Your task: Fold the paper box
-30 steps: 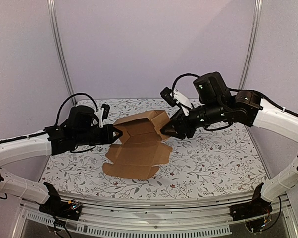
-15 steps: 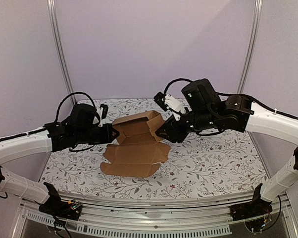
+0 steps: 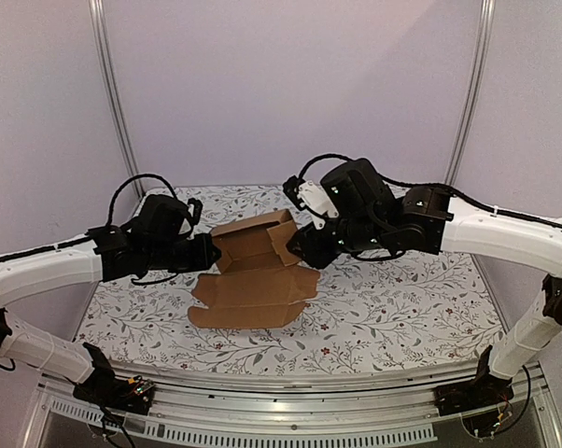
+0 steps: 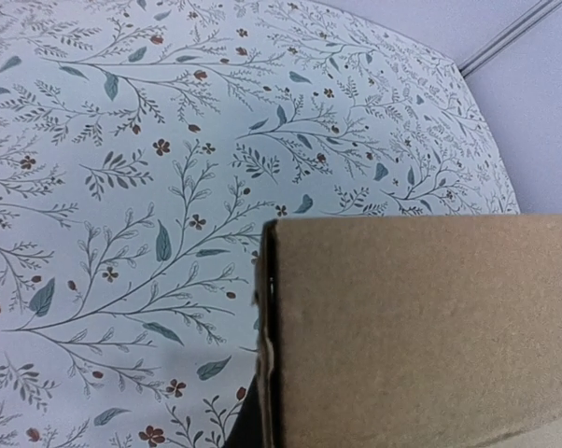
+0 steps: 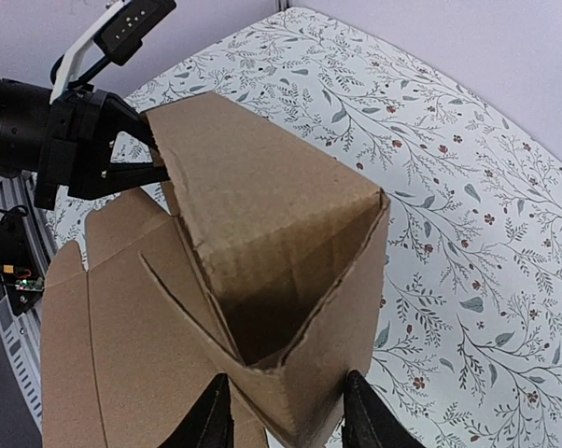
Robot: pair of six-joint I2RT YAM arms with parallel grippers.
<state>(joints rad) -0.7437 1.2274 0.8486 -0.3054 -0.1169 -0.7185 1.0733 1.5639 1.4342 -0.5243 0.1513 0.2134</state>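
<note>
1. The paper box (image 3: 255,280) is held up above mid-table (image 3: 402,308), between the two arms. It's only half folded: the near part hangs open above the flowery tabletop, and the far part stands up as a little open tray with raised walls.
2. The left gripper (image 3: 209,252) comes in from the left at the box's left wall. In the right wrist view its fingertips (image 5: 150,149) come together right on the edge of that wall, so it looks like it's pinching the cardboard. Its own camera just shows brown card (image 4: 421,327) filling the lower right, no fingers visible.
3. The right gripper (image 3: 304,250) is at the box's right end. From its wrist camera, the two fingers (image 5: 214,422) stand apart with the folded corner of the box (image 5: 253,215) poking down between them (a V-shaped pocket, open towards the camera).
4. Can't tell whether those fingers are actually squeezing the corner or just straddling it.
</note>
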